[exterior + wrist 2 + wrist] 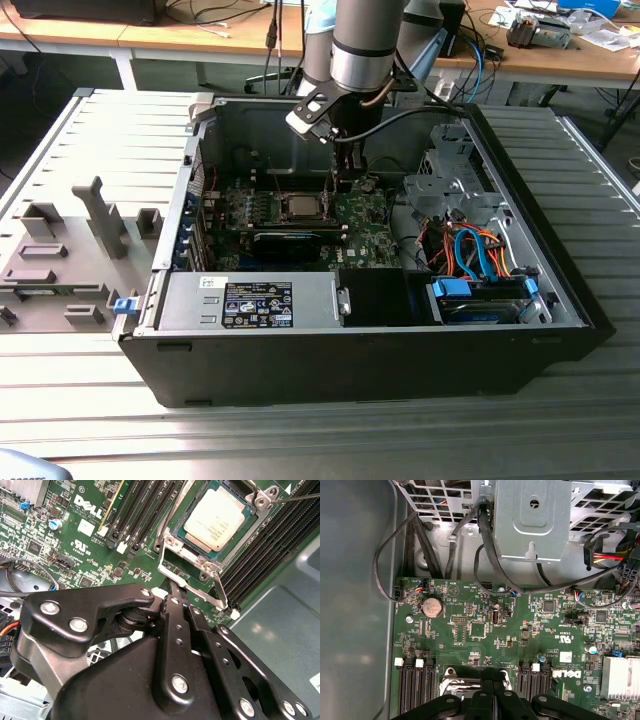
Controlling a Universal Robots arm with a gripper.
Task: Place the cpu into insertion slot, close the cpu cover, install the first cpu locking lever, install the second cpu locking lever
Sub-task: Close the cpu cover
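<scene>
Reaching into an open computer case (380, 360), the robot's gripper (173, 587) stands clenched, its tips pressed together at the edge of the socket (182, 556) on the green circuit board (90, 555). The silver chip (214, 521) lies flat in that socket, close beside the gripper.

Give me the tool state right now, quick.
Tool: closed, nothing visible between its fingers; its tip is at the edge of the cpu cover, near the cpu.
</scene>
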